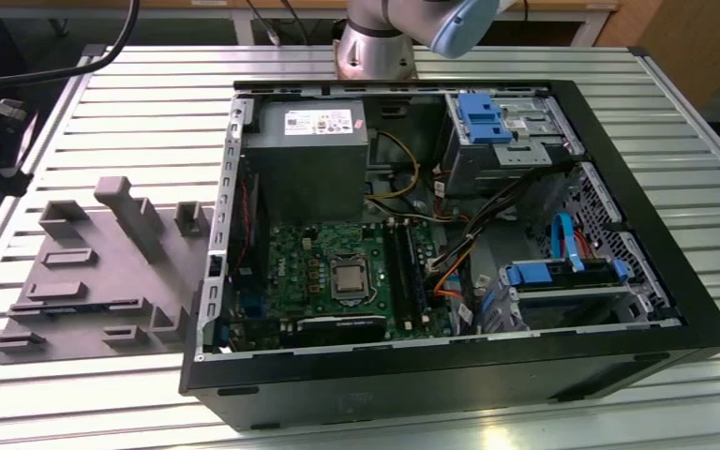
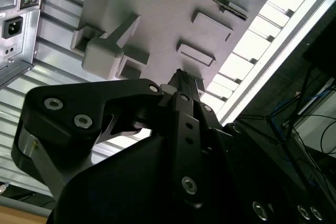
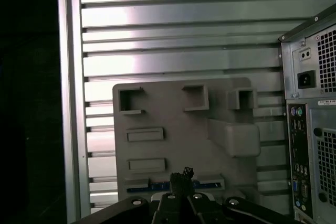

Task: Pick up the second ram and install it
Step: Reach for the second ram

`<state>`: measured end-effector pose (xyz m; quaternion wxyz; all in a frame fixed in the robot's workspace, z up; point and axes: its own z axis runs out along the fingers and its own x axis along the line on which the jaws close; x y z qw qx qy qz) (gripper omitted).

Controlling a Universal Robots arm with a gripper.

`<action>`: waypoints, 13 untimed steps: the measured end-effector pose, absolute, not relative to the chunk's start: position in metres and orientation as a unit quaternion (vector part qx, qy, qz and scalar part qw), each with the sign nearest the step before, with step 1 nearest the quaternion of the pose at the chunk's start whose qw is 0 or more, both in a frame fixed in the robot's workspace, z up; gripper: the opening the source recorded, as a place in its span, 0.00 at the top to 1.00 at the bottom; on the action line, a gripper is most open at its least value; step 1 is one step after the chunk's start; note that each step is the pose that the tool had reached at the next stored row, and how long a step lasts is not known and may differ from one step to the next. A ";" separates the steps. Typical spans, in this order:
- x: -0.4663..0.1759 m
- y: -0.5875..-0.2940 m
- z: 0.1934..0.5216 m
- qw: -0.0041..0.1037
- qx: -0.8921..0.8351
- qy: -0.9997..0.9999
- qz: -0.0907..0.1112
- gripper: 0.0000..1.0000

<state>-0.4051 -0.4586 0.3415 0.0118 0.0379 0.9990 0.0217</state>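
Nearest in both wrist views: black metal gripper with linked arms, fingertips drawn tight together, no gap visible, nothing clamped between. Hangs well above the tray, touching nothing.

Straight beyond the tips in the first wrist view: the second ram, a long, narrow, dark blue-black memory stick, seated in the long slot along one edge of the flat grey plastic holder tray. Middle stretch hidden behind the gripper's own tips, both ends showing to either side.

Around it on the tray: two short raised rectangular blocks, three square open pockets along the opposite edge, and one tall chunky grey post near one end of the stick, apart from it.

Under the tray: slatted silver aluminium table. Just beside the tray: rear panel of the black tower computer case, with ports and a power socket.

In the exterior view: tray at eight o'clock, case from centre to four o'clock, laid on its side with the side panel off.

Inside, near to far:
- Green motherboard with a square silver processor socket.
- Long black memory slots at three o'clock of the socket.
- Orange and black cables crowding just beside the slots, again at three o'clock.
- Blue plastic drive bracket farther that way.
- Grey box-shaped power supply at twelve o'clock of the motherboard.

Farthest, at twelve o'clock: silver-grey arm base, rising out of view.
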 end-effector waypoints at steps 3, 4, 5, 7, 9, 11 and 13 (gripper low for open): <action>-0.406 -0.459 0.341 0.012 0.038 0.999 0.022 0.89; -0.406 -0.459 0.341 0.012 0.038 0.999 0.022 0.89; -0.407 -0.459 0.340 0.012 0.038 0.999 0.022 0.89; -0.407 -0.459 0.340 0.012 0.038 0.999 0.022 0.89; -0.408 -0.459 0.340 0.012 0.038 0.999 0.022 0.89; -0.408 -0.460 0.339 0.012 0.038 0.999 0.022 0.89; -0.409 -0.460 0.339 0.012 0.038 0.999 0.022 0.89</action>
